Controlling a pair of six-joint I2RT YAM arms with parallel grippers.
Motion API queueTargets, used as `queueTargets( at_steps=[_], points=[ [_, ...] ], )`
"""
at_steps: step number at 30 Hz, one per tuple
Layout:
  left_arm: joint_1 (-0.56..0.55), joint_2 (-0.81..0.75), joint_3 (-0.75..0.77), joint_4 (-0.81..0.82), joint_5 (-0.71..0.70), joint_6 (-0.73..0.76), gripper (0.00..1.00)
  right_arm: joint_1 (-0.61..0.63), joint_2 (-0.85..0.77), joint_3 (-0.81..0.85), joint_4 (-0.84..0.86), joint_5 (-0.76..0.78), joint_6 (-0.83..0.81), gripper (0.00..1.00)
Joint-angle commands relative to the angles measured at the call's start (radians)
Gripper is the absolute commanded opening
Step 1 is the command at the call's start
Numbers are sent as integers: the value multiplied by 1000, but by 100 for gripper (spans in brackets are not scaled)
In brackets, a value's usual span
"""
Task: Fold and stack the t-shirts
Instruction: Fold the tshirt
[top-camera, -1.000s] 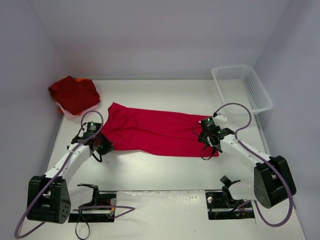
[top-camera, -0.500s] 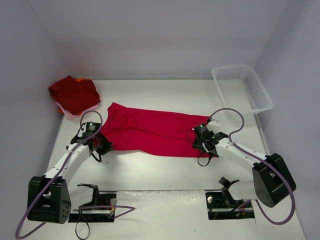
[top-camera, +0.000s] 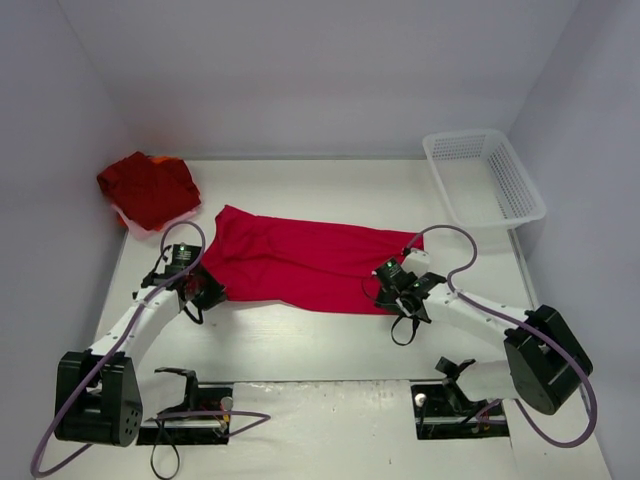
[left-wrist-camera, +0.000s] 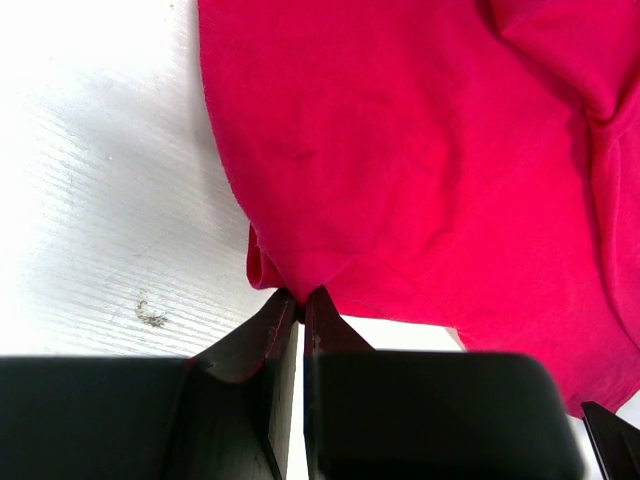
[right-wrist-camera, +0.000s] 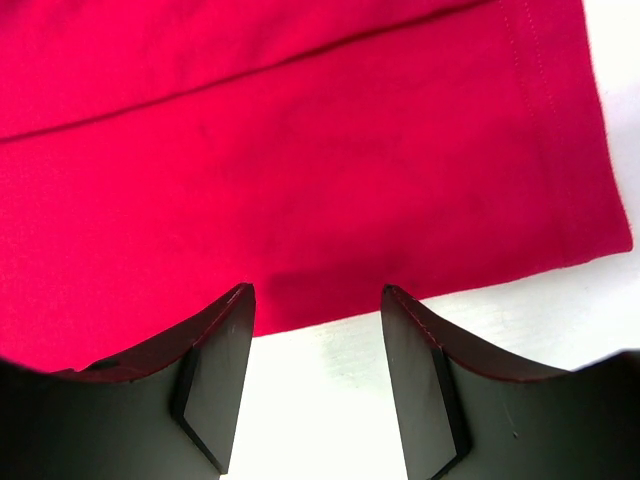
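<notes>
A bright red t-shirt (top-camera: 300, 262) lies folded lengthwise across the middle of the table. My left gripper (top-camera: 207, 292) is shut on its near left corner, and the pinched cloth (left-wrist-camera: 290, 275) shows in the left wrist view. My right gripper (top-camera: 381, 296) is open and empty, low over the shirt's near edge toward its right end; that edge (right-wrist-camera: 330, 300) lies just beyond the fingertips in the right wrist view. A darker red folded t-shirt (top-camera: 147, 188) sits at the far left.
A white mesh basket (top-camera: 484, 176) stands at the far right corner. Something orange and white (top-camera: 135, 224) peeks out from under the darker bundle. Walls close in on the left, back and right.
My right gripper has slid left along the shirt's near edge from its right corner. The left gripper has held still on its corner.
</notes>
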Motion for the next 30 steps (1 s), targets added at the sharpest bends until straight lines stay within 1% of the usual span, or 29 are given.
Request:
queueTargets(
  at_steps=[1,18,27,28,30],
  points=[
    [8,-3,27,31,3,14,0,15,-11,1,-23,42,42,50],
    [13,-6,7,40,9,14,0,66,-1,-22,-29,44,85,48],
    [88,-16,2,24,26,59,0,75,29,11,-30,51,82,47],
    [127,-12,-2,25,32,63,0,76,26,14,-35,53,80,47],
    [148,0,-11,30,43,81,0,76,22,27,-45,57,77,47]
  ],
)
